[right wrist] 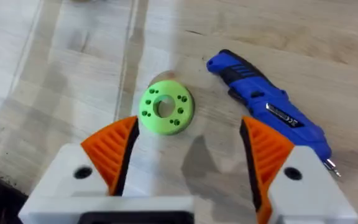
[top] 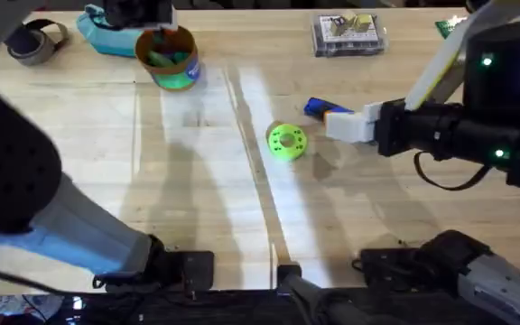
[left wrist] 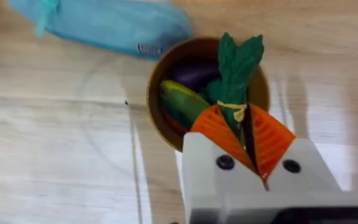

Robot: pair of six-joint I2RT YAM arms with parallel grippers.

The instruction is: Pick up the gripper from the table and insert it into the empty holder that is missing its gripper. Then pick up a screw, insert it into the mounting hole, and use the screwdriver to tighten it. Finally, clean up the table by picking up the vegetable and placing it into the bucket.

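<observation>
My left gripper (left wrist: 238,121) hangs over the bucket (left wrist: 157,118), its orange pads shut on the vegetable (left wrist: 236,62), a dark green piece with a yellowish band. The vegetable's tip reaches over the bucket's mouth. In the overhead view the bucket (top: 168,68) stands at the far left-centre with the left gripper (top: 156,27) above it. My right gripper (right wrist: 191,155) is open and holds nothing, just short of a lime-green disc with holes (right wrist: 166,111). The blue screwdriver (right wrist: 263,102) lies beside it on the table, next to the right gripper (top: 332,124). The holder and screw are out of view.
The bucket holds a purple piece (left wrist: 194,71) and a green-yellow piece (left wrist: 182,102). A light blue pouch (top: 106,36) lies behind the bucket, and a tape roll (top: 32,41) sits at the far left. A clear parts box (top: 348,34) stands at the back right.
</observation>
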